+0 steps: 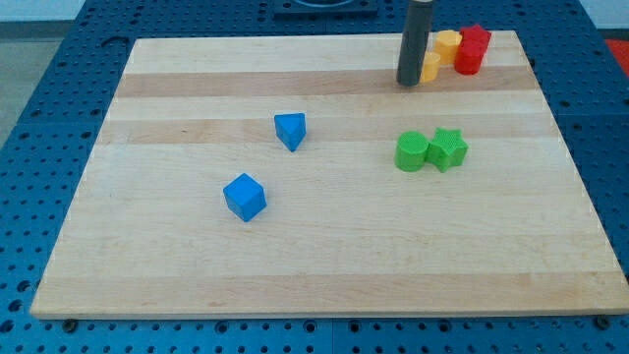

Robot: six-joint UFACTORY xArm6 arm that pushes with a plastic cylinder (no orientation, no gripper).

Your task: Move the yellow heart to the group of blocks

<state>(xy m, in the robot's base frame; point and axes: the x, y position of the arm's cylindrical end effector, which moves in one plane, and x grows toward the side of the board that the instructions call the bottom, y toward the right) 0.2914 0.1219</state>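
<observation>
My tip [409, 83] rests on the wooden board [324, 265] near the view's top right. It touches the left side of a small yellow block [431, 67], partly hidden behind the rod, so its shape is unclear. A second yellow block [448, 45] sits just behind it, and two red blocks [472, 49] stand to the right of both. A green cylinder [411, 151] and a green star [447, 149] touch each other below the tip, at the view's middle right.
A blue triangular block [291, 130] lies at the board's centre left. A blue cube [245, 197] lies below and left of it. The board rests on a blue perforated table [39, 98].
</observation>
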